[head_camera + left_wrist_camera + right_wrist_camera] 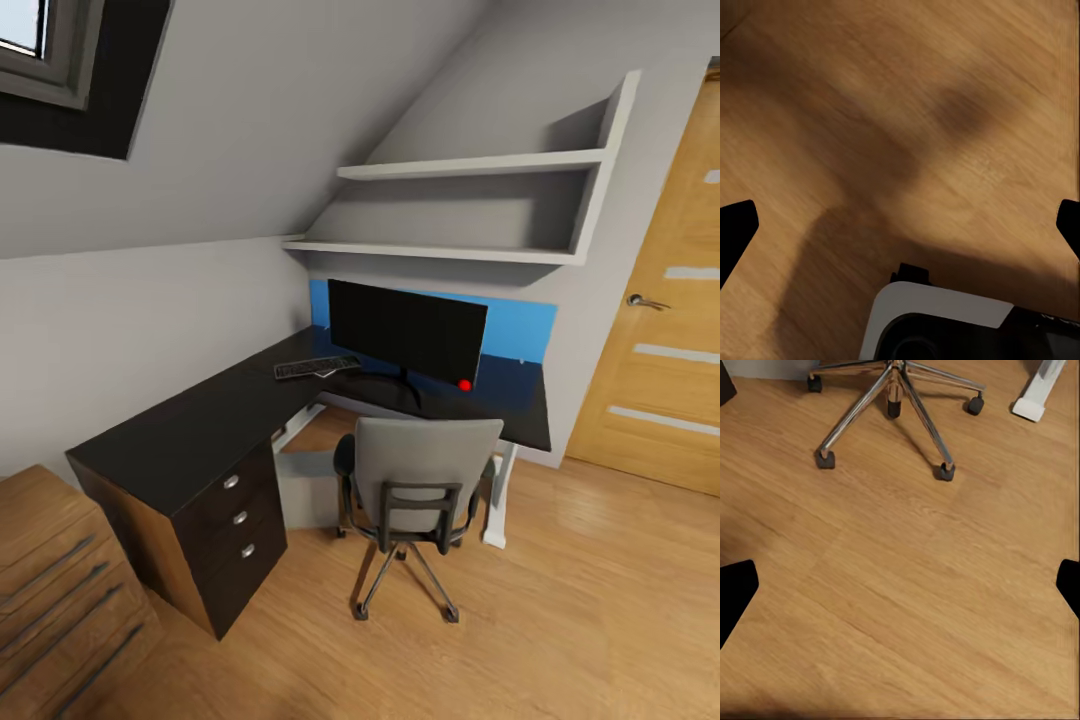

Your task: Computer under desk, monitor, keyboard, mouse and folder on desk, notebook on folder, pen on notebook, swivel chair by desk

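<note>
The robot stood back from the worktop [170,440], a long black L-shaped slab with wood sides and 3 black drawers with round silver knobs. The monitor [405,330] stood upright near the inner corner, a glossy black widescreen with a red dot at 1 lower corner. The keyboard [316,367] lay flat just beside it, toward the drawer wing, its long axis running roughly along the screen's width. The computer [305,490] showed as a pale grey box under the worktop, partly hidden by the swivel chair [425,475].

That chair, grey-upholstered with a black frame and chrome 5-star base, stood close to the worktop with its back to the robot, so whatever lay on its seat was hidden; no folder could be made out. It lay straight ahead, slightly right of centre, so the right arm was probably the nearer.

The right claw [900,585] hung released over bare wood floor [907,607], fingertips wide apart, with the chair's castors ahead of it. The left claw [900,225] was likewise spread and empty above the floor, a white-and-black part of the robot below it.
</note>
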